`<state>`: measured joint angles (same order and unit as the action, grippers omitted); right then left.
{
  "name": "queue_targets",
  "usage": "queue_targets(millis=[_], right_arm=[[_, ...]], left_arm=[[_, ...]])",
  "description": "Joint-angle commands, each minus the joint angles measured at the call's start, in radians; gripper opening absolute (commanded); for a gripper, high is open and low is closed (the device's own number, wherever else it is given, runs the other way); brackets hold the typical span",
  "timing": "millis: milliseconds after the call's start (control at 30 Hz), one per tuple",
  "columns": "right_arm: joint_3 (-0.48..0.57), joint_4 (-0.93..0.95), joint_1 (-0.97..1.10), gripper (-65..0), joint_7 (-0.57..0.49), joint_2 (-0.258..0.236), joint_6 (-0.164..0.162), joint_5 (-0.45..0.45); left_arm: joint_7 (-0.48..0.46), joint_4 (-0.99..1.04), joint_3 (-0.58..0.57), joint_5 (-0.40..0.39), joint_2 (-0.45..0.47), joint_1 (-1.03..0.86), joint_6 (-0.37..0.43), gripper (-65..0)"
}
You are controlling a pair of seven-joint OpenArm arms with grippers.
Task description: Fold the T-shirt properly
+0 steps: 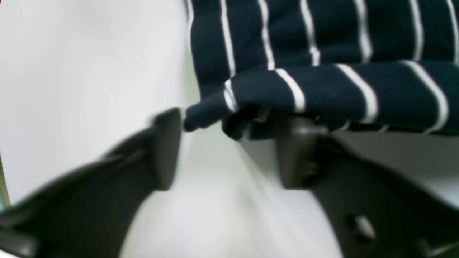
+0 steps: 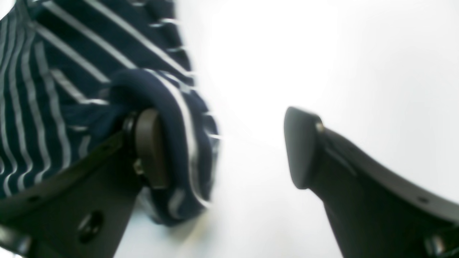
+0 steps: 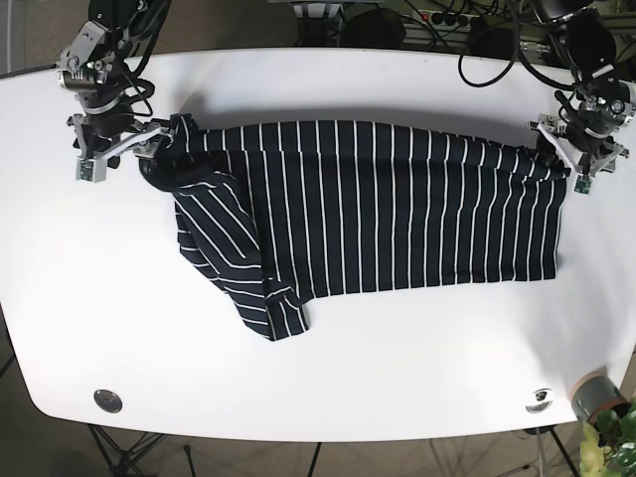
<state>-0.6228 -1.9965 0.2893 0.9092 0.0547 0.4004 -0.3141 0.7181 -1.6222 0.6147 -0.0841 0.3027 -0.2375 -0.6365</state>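
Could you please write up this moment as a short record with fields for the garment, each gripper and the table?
garment: navy striped T-shirt, spread across the table, one sleeve lying out toward the near edge
left gripper: open, at the shirt's edge, one finger under a fold of cloth
right gripper: open, one finger wrapped by a bunched fold, the other clear of the cloth
table: white
fold state: not yet folded across its length

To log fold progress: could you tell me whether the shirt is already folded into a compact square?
No, the T-shirt lies spread wide across the table.
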Motion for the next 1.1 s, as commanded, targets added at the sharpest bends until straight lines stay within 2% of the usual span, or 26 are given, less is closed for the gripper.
queue_targets(millis=[0, 67, 167, 300, 433, 500, 633, 800, 900, 1033, 1067], right_arm=[[0.002, -0.022, -0.006, -21.2, -0.025, -0.022, 0.004, -0.01], [0.001, -0.022, -0.017, -21.2, -0.025, -0.022, 0.004, -0.009], [0.001, -0.019, -0.02, -21.2, -0.025, -0.022, 0.024, -0.023], [0.005, -0.02, -0.017, -21.2, -0.022, -0.019, 0.117, -0.101], [0.021, -0.02, -0.025, -21.2, -0.02, -0.017, 0.162, -0.165], [0.065, -0.02, -0.026, -21.2, -0.02, -0.02, 0.164, -0.175], [0.151, -0.02, -0.014, -21.2, -0.019, -0.062, 0.133, -0.144], [0.209, -0.02, 0.052, -21.2, -0.023, -0.066, 0.142, -0.138], [0.24, -0.014, 0.027, -21.2, -0.025, -0.074, 0.131, -0.132], [0.347, -0.014, -0.034, -21.2, -0.025, -0.085, 0.128, -0.027], [0.389, -0.014, -0.052, -21.2, -0.025, -0.085, 0.117, 0.033]], left_arm=[[-0.01, -0.043, 0.009, -0.009, 0.019, 0.005, 0.005, -23.6], [-0.01, -0.072, 0.012, -0.01, 0.019, 0.005, 0.005, -23.6], [-0.01, -0.109, 0.015, -0.01, 0.019, 0.005, 0.005, -23.6], [-0.012, -0.152, 0.024, -0.015, 0.008, 0.005, 0.005, -23.6], [-0.01, -0.166, 0.026, -0.044, -0.013, 0.007, 0.005, -23.6], [-0.01, -0.165, 0.023, -0.046, -0.013, 0.007, 0.005, -23.6], [-0.01, -0.165, 0.018, -0.046, -0.015, 0.007, 0.005, -23.6], [-0.012, -0.161, 0.024, -0.046, -0.015, 0.007, 0.005, -23.6], [-0.015, -0.158, 0.02, -0.046, -0.015, 0.02, 0.005, -23.6], [-0.01, -0.158, 0.02, -0.039, -0.017, 0.046, 0.005, -23.6], [-0.01, -0.158, 0.02, -0.041, -0.018, 0.046, 0.005, -23.6]])
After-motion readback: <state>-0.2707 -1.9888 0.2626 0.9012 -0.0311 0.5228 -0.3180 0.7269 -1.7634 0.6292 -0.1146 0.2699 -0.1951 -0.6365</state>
